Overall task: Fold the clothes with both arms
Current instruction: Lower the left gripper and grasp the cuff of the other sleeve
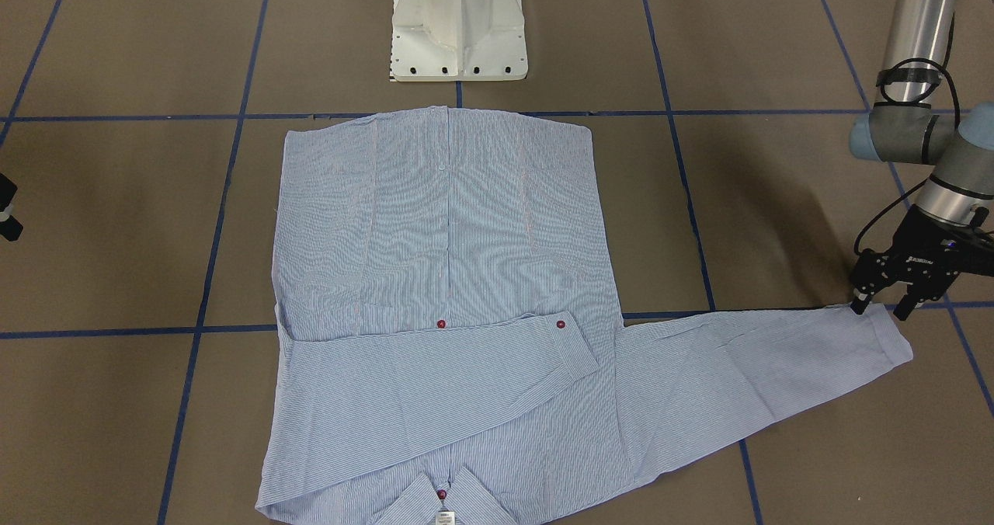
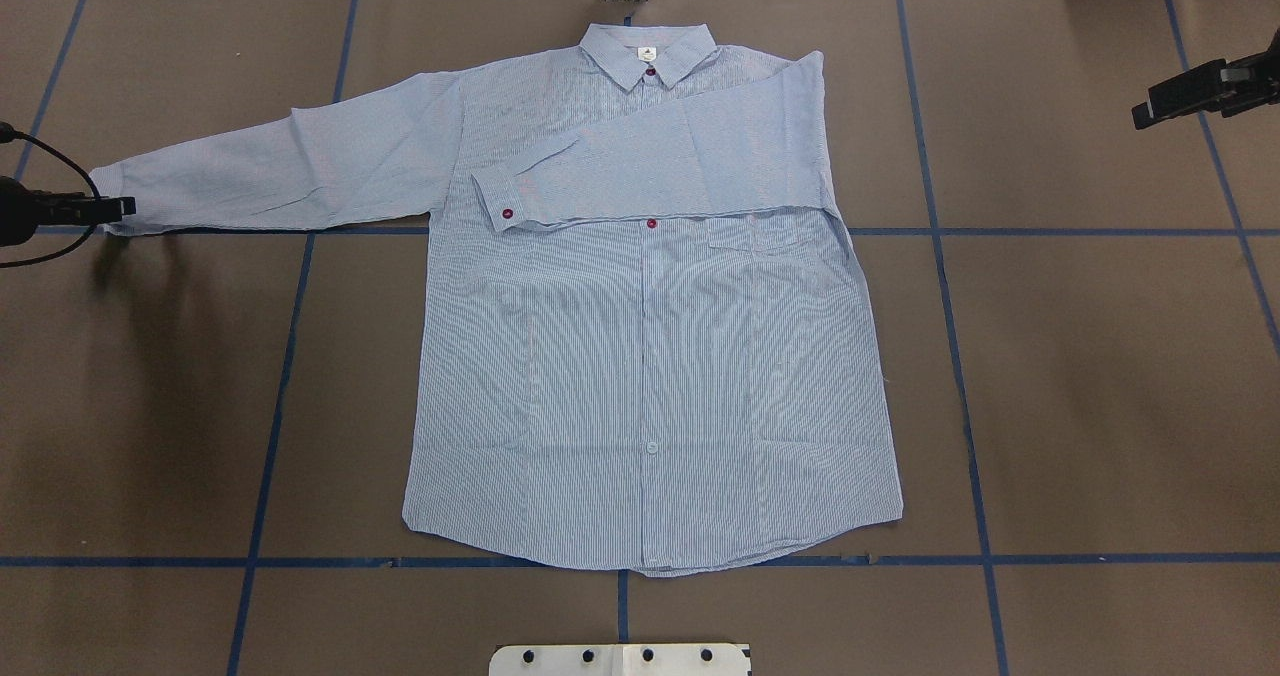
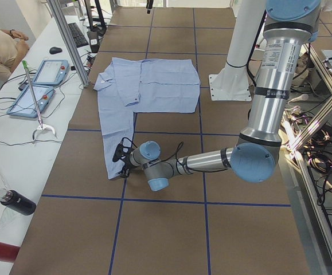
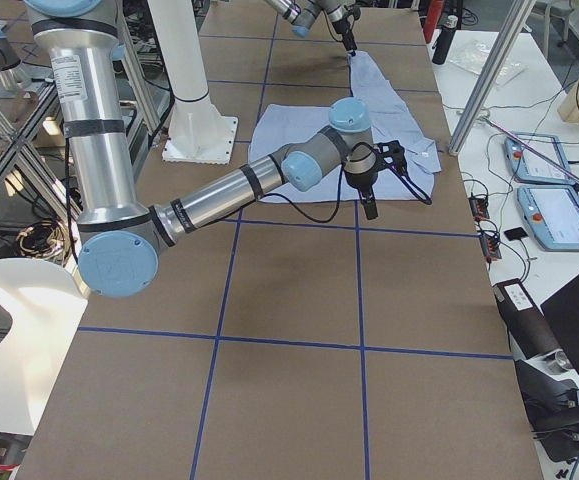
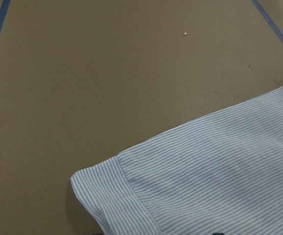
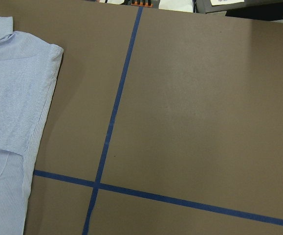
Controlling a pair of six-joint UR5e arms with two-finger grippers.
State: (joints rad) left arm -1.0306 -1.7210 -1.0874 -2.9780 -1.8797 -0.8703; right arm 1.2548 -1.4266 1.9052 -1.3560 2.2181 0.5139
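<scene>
**Shirt flat, one sleeve in, left pincer at the other cuff**

The striped shirt (image 2: 650,356) lies spread face up on the brown tabletop (image 2: 1080,356), straight out in front of the white pedestal base (image 1: 458,36). Its hem is on the side nearest the base and its collar (image 2: 648,56) on the side farthest from it. One sleeve (image 2: 640,171) is folded across the chest, its cuff button dark red. The other sleeve (image 2: 290,171) stretches flat, well out to the base's left.

At the end of that outstretched sleeve the left pincer (image 1: 879,310) sits low, fingers spread apart, tips right at the edge of the cuff (image 1: 893,342). I cannot tell whether any cloth lies between them. The left wrist view shows the cuff flat on the tabletop.

The right pincer (image 2: 1145,113) hangs well out to the base's right, clear of the shirt and above bare tabletop crossed by blue tape lines (image 6: 109,122). Its jaws are wide open.
</scene>
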